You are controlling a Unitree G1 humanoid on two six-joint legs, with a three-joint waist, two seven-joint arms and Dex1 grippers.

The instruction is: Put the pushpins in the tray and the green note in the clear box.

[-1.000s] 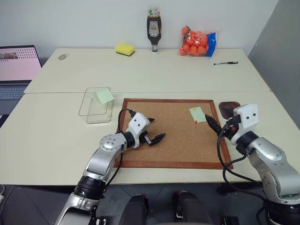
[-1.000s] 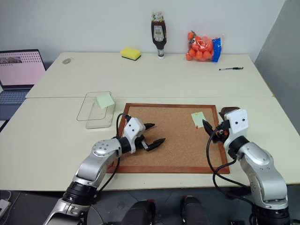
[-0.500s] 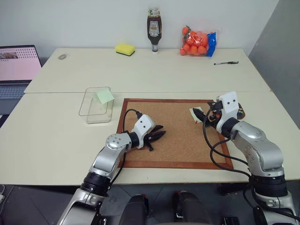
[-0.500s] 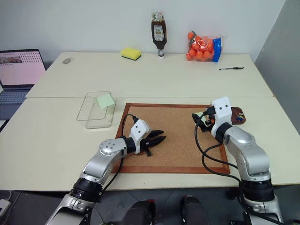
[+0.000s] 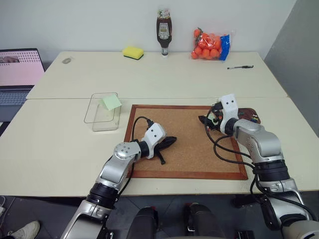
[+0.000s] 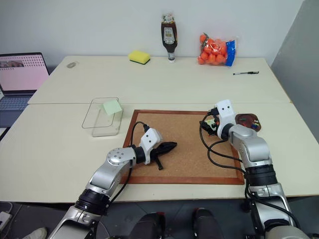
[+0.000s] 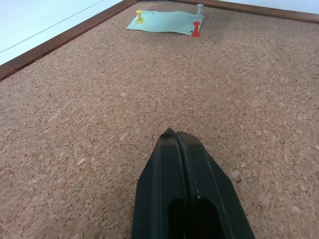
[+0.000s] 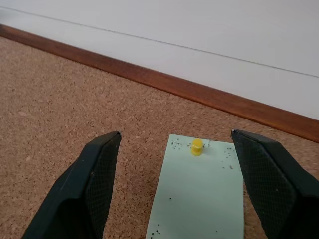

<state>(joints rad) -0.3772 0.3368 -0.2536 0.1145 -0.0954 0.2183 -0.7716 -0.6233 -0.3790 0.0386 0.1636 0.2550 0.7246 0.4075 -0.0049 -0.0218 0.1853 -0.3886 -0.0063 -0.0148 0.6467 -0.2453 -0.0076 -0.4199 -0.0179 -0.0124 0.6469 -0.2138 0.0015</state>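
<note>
L gripper (image 7: 182,144) over the corkboard (image 5: 184,164), fingers pressed together, holding nothing. R gripper (image 8: 174,144) fingers spread wide, empty, either side of the green note (image 8: 202,199) pinned near the board's far R corner. Yellow pushpin (image 8: 197,147) and red pushpin (image 7: 196,29) stand in the note. Tray (image 6: 249,121) just R of board. Clear box (image 5: 102,112) L of board, with 1 other green note (image 5: 111,102) leaning on its rim

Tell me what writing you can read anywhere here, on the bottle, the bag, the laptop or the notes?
None of it reads clearly.
Sauce bottle: has a label, too small to read.
Bag of orange fruit: blue panel, no legible print.
Laptop: pink screen with tiny rows, unreadable.
Pinned green note: blank, only pinholes.
Note in the clear box: blank.
</note>
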